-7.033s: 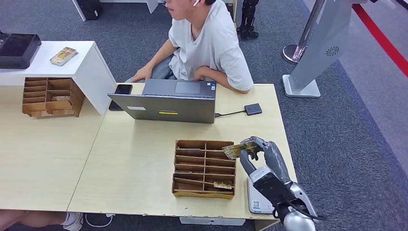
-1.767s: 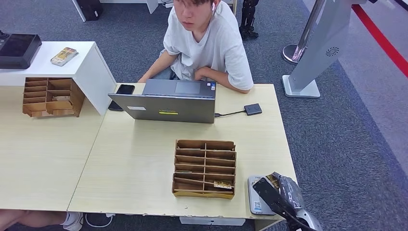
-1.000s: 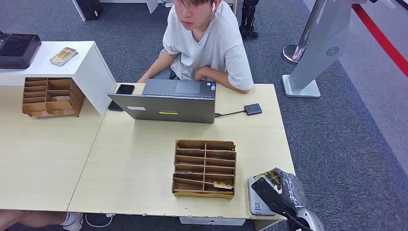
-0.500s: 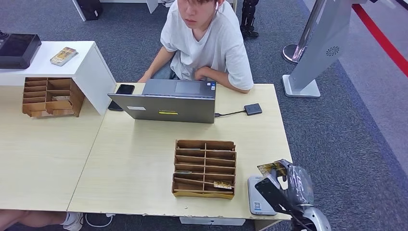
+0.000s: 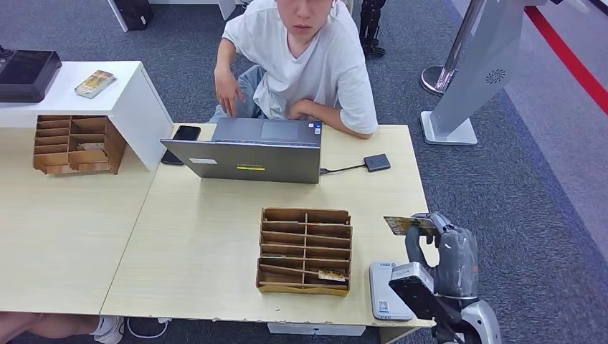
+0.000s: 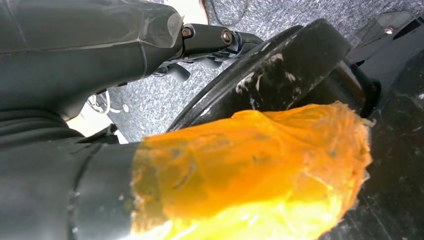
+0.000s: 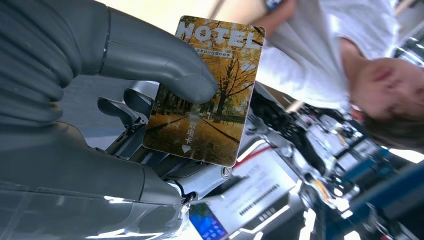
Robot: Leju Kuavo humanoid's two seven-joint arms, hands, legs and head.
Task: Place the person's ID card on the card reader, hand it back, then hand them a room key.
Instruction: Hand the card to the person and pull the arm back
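Note:
My right hand (image 5: 441, 247) is raised over the table's right front corner and pinches a card (image 5: 407, 225) printed with autumn trees. In the right wrist view the thumb (image 7: 165, 65) presses the card (image 7: 205, 95), which reads HOTEL, against the fingers behind it. The white card reader (image 5: 387, 290) lies on the table below the hand, with nothing on it. The person (image 5: 308, 64) in a white T-shirt sits across the table behind a laptop, one arm lifted. My left hand (image 6: 75, 45) hangs down beside my body and holds nothing.
A wooden slotted card organiser (image 5: 306, 251) stands left of the reader with a card in its front row. A grey laptop (image 5: 251, 154), a phone (image 5: 184, 133) and a small black device (image 5: 377, 163) lie farther back. A second organiser (image 5: 75, 143) sits at the far left.
My right hand has carried the card from above the reader away from me. The person has leaned over and raised one hand off the table.

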